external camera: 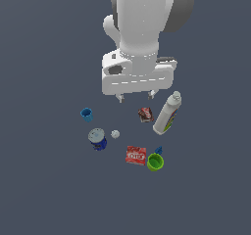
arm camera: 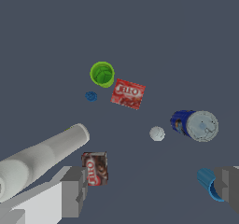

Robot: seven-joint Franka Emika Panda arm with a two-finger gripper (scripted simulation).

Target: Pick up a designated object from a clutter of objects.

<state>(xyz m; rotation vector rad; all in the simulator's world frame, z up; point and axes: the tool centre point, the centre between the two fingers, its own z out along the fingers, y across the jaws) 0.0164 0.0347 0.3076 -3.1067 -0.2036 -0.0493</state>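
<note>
Exterior view. Tool point(external camera: 136, 96) suspended above the surface point(external camera: 44, 190), fingers spread, nothing between them. Designated light-blue cup point(external camera: 87, 114) standing apart from the tool, off toward the exterior view's left and lower down, well outside the finger gap. Dark-blue can point(external camera: 97, 139) and grey ball point(external camera: 115, 133) near the cup on its far side from the tool. Brown-red pack point(external camera: 145, 114) and white bottle point(external camera: 167, 113) closest beneath the tool. Risk: straight descent from this position likely to land on the pack or bottle instead of the cup.

Wrist view. Cup point(arm camera: 208, 183) partly hidden behind one finger point(arm camera: 229, 186), not between the two. Pack point(arm camera: 95, 168) just beside the other finger point(arm camera: 70, 190); bottle point(arm camera: 42, 155) lying alongside. Red packet point(arm camera: 128, 94), green cup point(arm camera: 102, 73) and a small blue item point(arm camera: 91, 96) well clear. Risk: lateral correction too small, so that a finger strikes the cup rim and topples or pushes it toward the can point(arm camera: 193, 124). Risk: closure across the rim, giving an off-centre, slipping hold.
</note>
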